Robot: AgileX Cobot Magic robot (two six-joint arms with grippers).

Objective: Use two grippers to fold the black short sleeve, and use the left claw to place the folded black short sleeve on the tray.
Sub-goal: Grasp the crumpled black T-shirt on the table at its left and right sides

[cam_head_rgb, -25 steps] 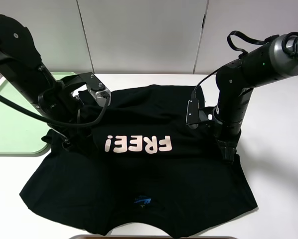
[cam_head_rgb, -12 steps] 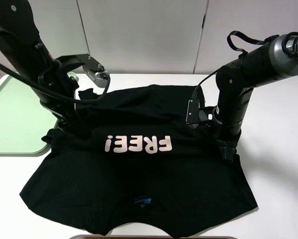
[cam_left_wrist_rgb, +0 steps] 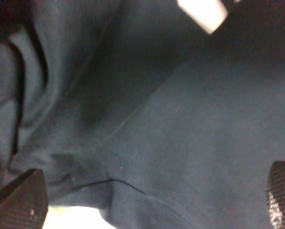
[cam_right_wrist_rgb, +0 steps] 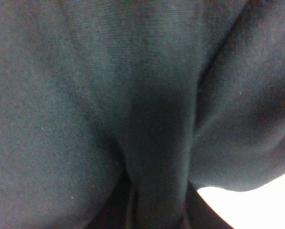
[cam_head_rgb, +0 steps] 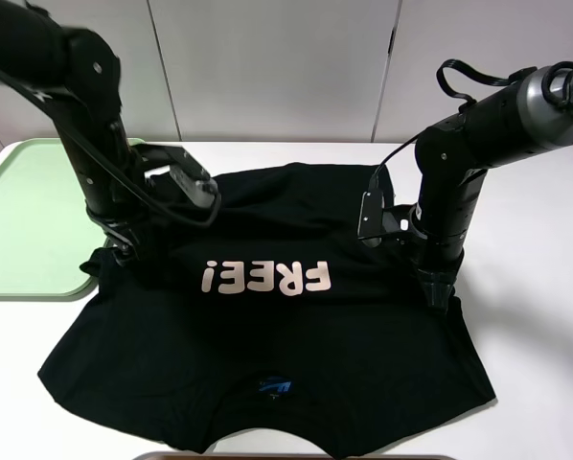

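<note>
The black short sleeve point(cam_head_rgb: 267, 335) lies spread on the white table, its pink "FREE!" print upside down. My left claw point(cam_head_rgb: 126, 257) points straight down at the shirt's left sleeve edge, beside the tray point(cam_head_rgb: 28, 220). In the left wrist view the left claw point(cam_left_wrist_rgb: 149, 205) is open, with its fingertips point(cam_left_wrist_rgb: 18, 200) wide apart well above wrinkled fabric point(cam_left_wrist_rgb: 180, 124). My right gripper point(cam_head_rgb: 440, 297) points down at the shirt's right edge. A pinched ridge of fabric point(cam_right_wrist_rgb: 157, 181) runs into the right gripper's jaws, which are shut on it.
The pale green tray sits at the table's left side with nothing on it. Bare white table point(cam_head_rgb: 536, 316) shows to the right of the shirt and behind it. A grey panelled wall point(cam_head_rgb: 277, 67) stands at the back.
The left arm has swung from leaning over the tray to upright, and its open claw still hangs well above the shirt's left sleeve. The right arm has not moved.
</note>
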